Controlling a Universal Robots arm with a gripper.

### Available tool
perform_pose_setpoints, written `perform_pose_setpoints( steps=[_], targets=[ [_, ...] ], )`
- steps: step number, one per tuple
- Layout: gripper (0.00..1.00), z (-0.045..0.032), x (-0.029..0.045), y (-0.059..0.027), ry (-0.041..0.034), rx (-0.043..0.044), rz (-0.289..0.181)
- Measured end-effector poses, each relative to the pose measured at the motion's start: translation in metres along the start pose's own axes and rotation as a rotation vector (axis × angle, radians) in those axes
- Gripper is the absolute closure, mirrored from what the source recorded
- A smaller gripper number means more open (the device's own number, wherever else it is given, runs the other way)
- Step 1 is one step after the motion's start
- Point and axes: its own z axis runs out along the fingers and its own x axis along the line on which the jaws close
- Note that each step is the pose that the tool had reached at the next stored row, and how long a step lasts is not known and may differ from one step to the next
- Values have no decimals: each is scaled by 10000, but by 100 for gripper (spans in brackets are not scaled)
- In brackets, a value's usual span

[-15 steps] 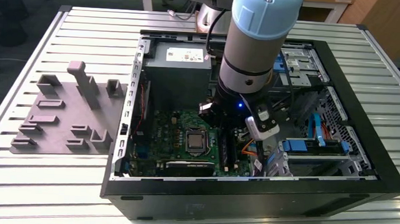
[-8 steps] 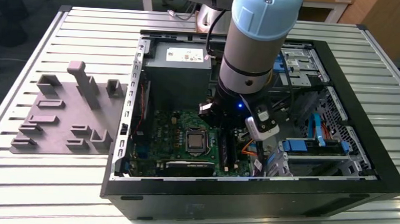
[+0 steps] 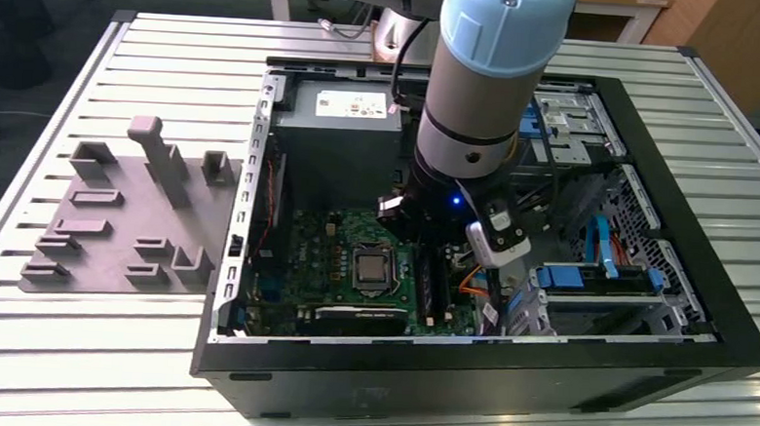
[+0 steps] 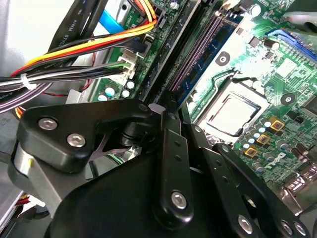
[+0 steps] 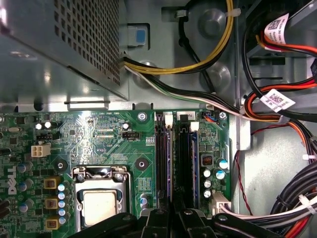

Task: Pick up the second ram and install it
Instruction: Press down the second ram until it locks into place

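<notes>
You have the computer case (image 3: 687,317) lying open on the table (image 3: 112,355), with the holder tray (image 3: 113,228) beside it toward the exterior view's left. Inside the case, the motherboard (image 3: 312,258) lies flat, the arm (image 3: 484,92) above it.

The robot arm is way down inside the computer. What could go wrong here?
1. The gripper hangs right over the thin black slots. If it is lined up a bit crooked, a push could jam on a slot edge or hurt the green board.
2. A bundle of wires runs close beside the gripper, so it might snag them.
</notes>
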Motion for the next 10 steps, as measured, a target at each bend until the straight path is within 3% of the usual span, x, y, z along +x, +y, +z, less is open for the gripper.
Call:
perform_pose_setpoints(
  steps=[10],
  targets=[
    [86, -13, -17, 1, 29, 5, -83]
  ],
)
